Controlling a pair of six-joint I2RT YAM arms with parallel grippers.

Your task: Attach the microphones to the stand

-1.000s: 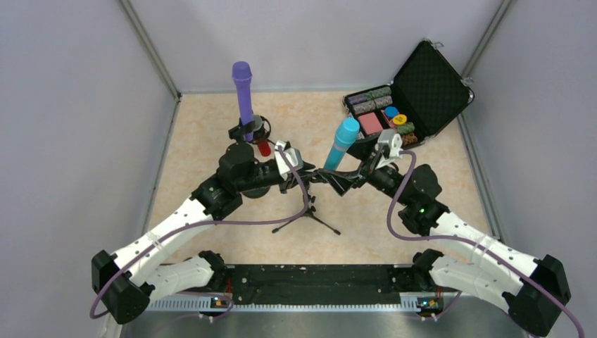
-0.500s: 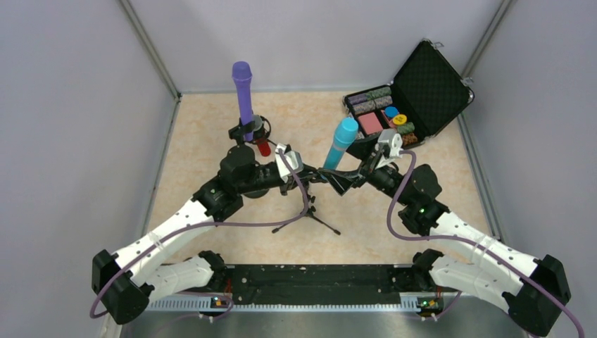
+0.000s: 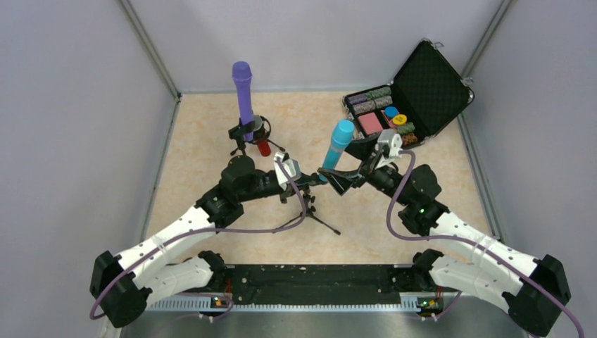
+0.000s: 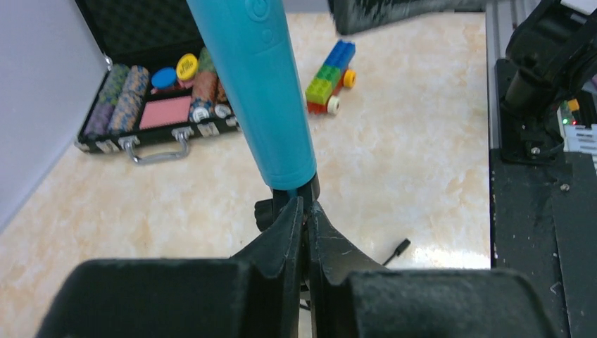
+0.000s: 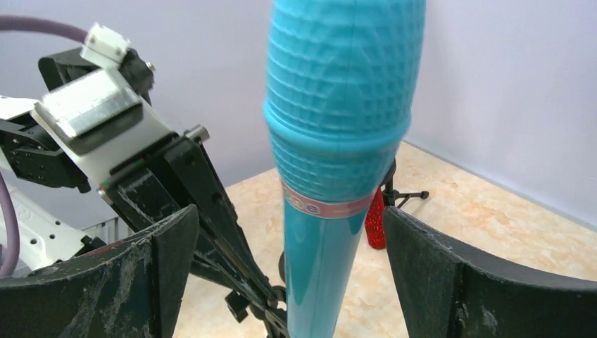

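The light blue microphone stands tilted on a small black tripod stand at mid-table. My left gripper is shut on the stand's holder just under the microphone's base; the left wrist view shows its jaws pressed together below the blue handle. My right gripper is open, with a finger on each side of the blue microphone and not touching it. The purple microphone stands upright in a second stand. The glittery red microphone is beside that stand.
An open black case of poker chips sits at the back right. A multicoloured block train lies on the table in the left wrist view. Grey walls close in the table on three sides.
My left arm has moved down a little while still gripping the stand. The blue microphone's head has shifted slightly left.
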